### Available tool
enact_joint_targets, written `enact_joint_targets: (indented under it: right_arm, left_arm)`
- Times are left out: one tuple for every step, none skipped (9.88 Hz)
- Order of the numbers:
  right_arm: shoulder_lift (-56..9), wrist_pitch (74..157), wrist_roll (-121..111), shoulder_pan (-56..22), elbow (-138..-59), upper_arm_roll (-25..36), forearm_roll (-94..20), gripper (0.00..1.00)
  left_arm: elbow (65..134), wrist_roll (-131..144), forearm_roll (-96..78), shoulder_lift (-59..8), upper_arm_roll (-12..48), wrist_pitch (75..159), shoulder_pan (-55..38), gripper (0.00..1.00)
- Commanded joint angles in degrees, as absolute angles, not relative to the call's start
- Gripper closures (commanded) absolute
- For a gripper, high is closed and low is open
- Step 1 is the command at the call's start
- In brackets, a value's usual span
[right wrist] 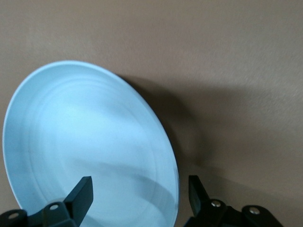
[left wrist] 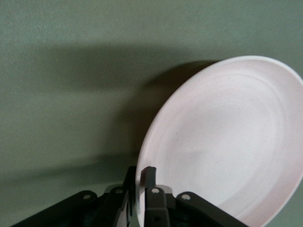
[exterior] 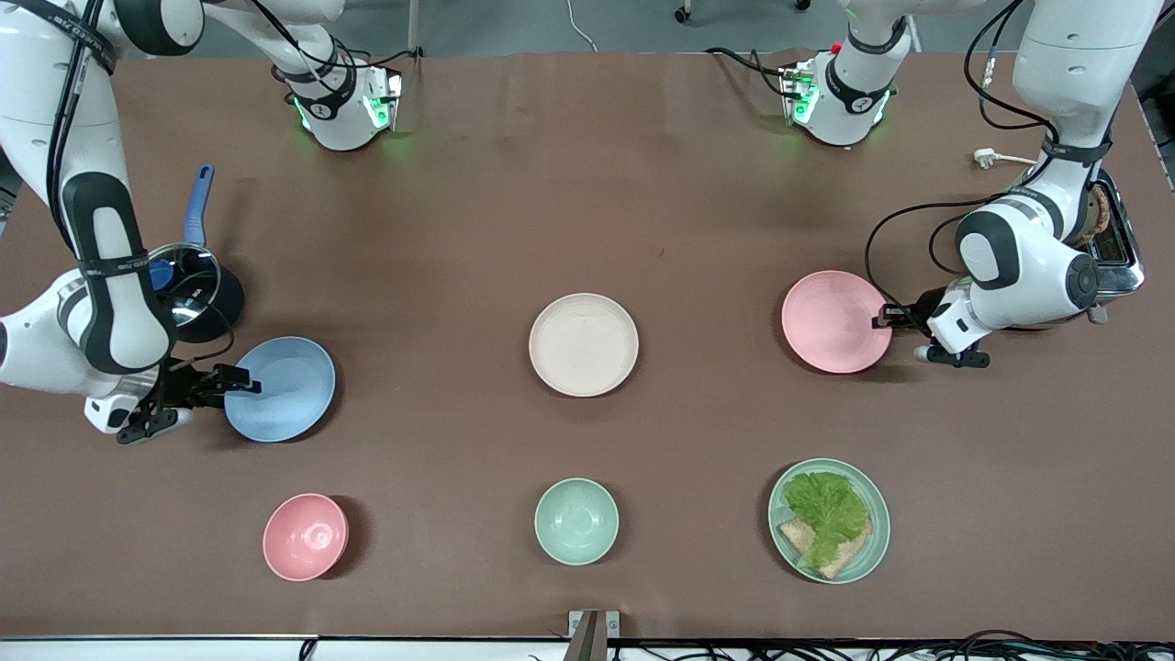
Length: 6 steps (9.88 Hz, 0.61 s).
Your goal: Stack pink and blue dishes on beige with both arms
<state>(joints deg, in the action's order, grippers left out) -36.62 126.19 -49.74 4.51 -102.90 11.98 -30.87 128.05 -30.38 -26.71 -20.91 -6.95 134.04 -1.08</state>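
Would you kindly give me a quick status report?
Left pincer shut on pink plate rim. Right pincer open, straddling blue plate rim. Beige plate bare, nothing between.

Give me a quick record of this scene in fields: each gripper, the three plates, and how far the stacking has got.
left gripper: shut on the pink plate rim, toward the left arm's end of the table
right gripper: open, fingers astride the blue plate rim, toward the right arm's end
pink plate: tilted, rim lifted off the table
blue plate: tilted
beige plate: mid-table between the other two, nothing on it
stacking: not begun
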Motion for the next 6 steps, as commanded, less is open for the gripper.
enact_joint_targets:
  right_arm:
    - [-35.95, 126.83, -50.98, 4.57, -104.33, 12.22, -32.7, 0.68]
    - [-35.95, 126.74, -50.11, 4.66, -104.24, 12.91, -32.96, 0.99]
    - [-36.03, 126.48, -50.01, 4.48, -103.98, 13.01, -33.22, 0.99]
    - [-35.86, 126.21, -47.83, 4.05, -103.54, 13.27, -33.14, 0.99]
    - [-35.34, 124.21, -46.07, 3.69, -101.88, 13.71, -32.61, 0.99]
    - [-35.16, 118.19, -43.71, 3.0, -98.38, 15.63, -32.26, 0.99]
  left_arm:
    - [128.85, -29.98, -27.77, -18.21, -4.33, 134.13, -0.97, 1.0]
    - [128.59, -27.8, -27.77, -16.8, 0.74, 133.69, 0.51, 1.0]
    - [128.06, -22.38, -27.77, -16.18, 6.79, 133.68, 1.31, 1.0]
    - [127.01, -16.76, -27.77, -16.61, 11.81, 133.68, 1.41, 0.99]
    - [125.52, -11.48, -27.77, -18.0, 17.0, 134.64, 1.32, 0.99]
    - [123.16, -4.73, -27.69, -20.71, 22.1, 136.13, 1.23, 0.99]
